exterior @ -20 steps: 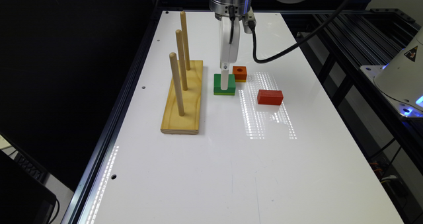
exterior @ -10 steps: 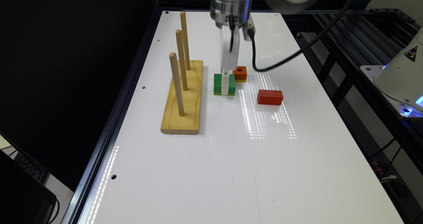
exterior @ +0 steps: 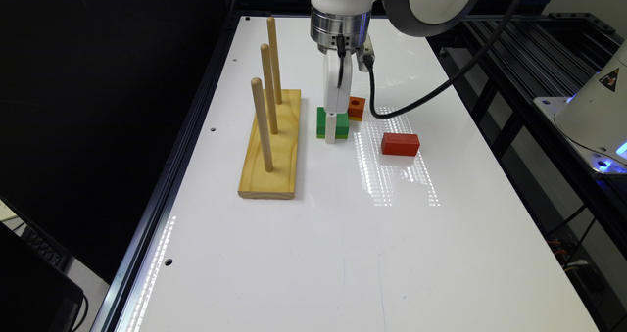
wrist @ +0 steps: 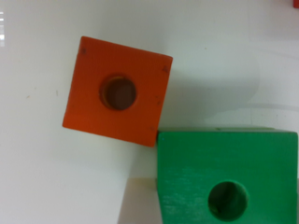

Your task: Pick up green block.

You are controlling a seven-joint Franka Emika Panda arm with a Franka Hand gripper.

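- My gripper point(exterior: 331, 137) is down at the white table point(exterior: 313, 253), its white fingers astride the green block point(exterior: 340, 123); one finger point(exterior: 331, 129) stands against the block's near face in the exterior view.
- The wrist view shows one pale finger point(wrist: 136, 201) beside an edge of the green block point(wrist: 196, 163), touching or nearly so, but only a thin sliver of the other finger shows, at the right border, so I cannot tell whether I am clamped on the block or just open around it.
- The green block lies flat on the table directly under my gripper, its round hole point(wrist: 227, 200) facing up (a lighter yellow-green layer shows at its base in the exterior view).
- The orange block point(wrist: 117, 91), smaller and also holed, sits just beyond my gripper, one corner touching the green block's corner.
- The red block point(exterior: 400, 144) lies well apart from my gripper, toward the exterior view's right.
- The wooden peg board point(exterior: 272, 146) with three upright pegs stands near my gripper, on the exterior view's left.
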